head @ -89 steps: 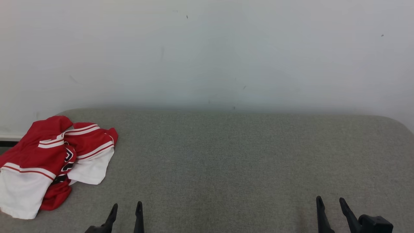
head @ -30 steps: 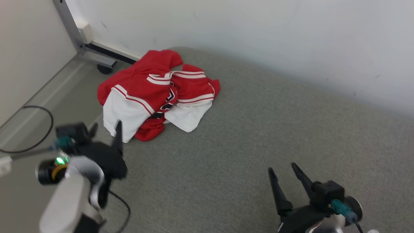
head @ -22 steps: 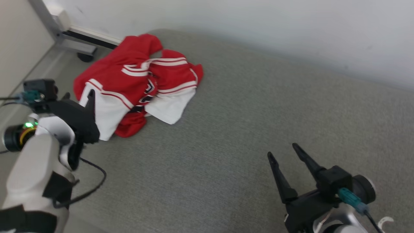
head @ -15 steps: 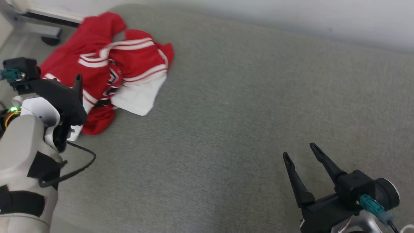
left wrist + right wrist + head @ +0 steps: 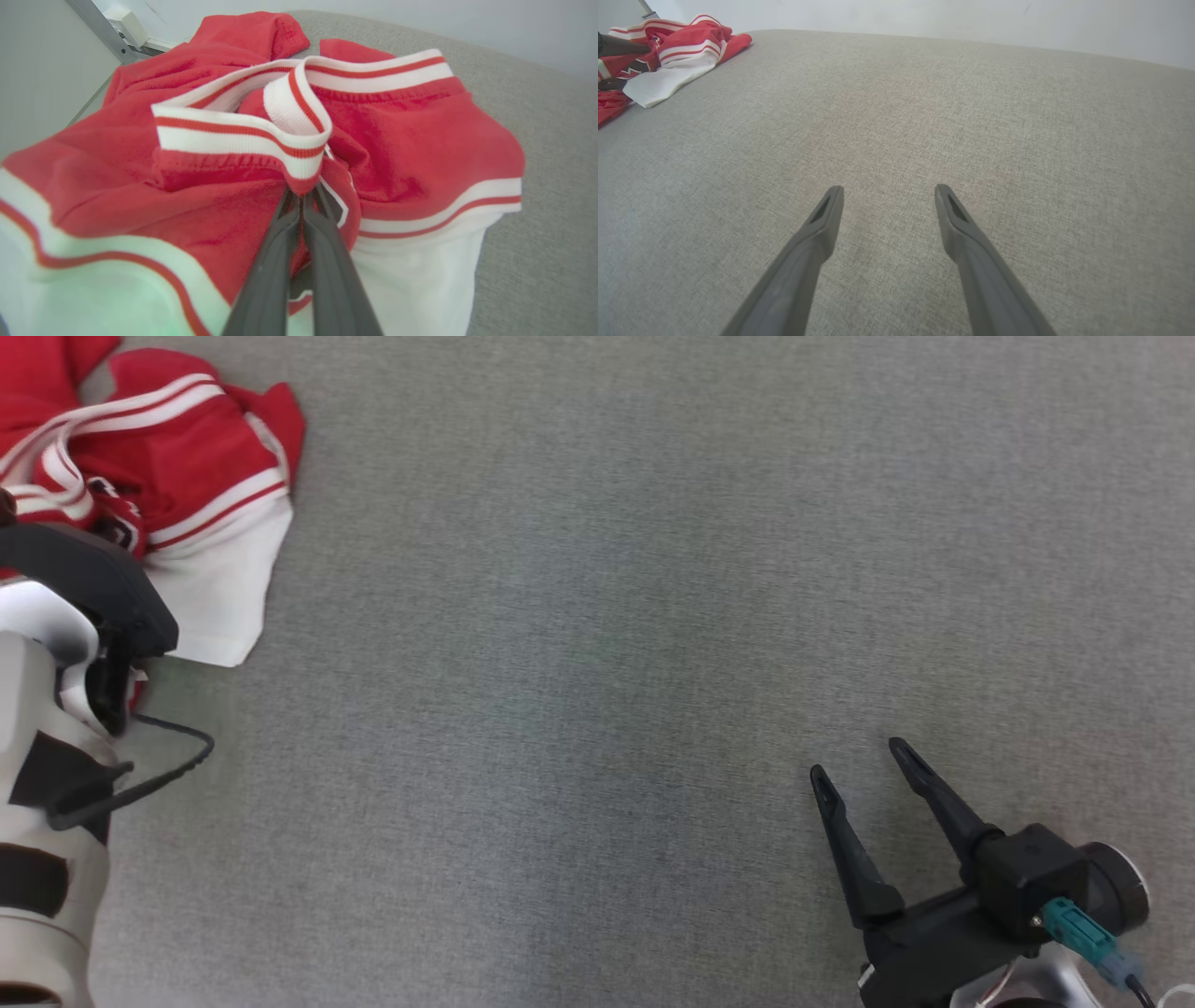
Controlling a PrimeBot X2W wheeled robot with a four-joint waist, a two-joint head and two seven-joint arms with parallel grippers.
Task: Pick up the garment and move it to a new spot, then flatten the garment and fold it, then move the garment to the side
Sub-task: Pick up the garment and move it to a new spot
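Observation:
The garment is a crumpled red jersey with white panels and red-and-white striped bands, lying at the far left of the grey fabric surface. In the left wrist view my left gripper has its two fingers pressed together, pinching a red fold of the garment just under a striped band. In the head view the left wrist covers the garment's near edge and hides the fingertips. My right gripper hovers open over bare fabric at the lower right, far from the garment, with nothing between its fingers.
A grey metal frame leg and a pale wall stand just behind the garment, at the surface's left end. A black cable loops from my left forearm. Grey fabric stretches between the two grippers.
The head camera has tilted down and swung right. My left gripper has reached into the garment and closed on a fold. The right gripper has stayed open.

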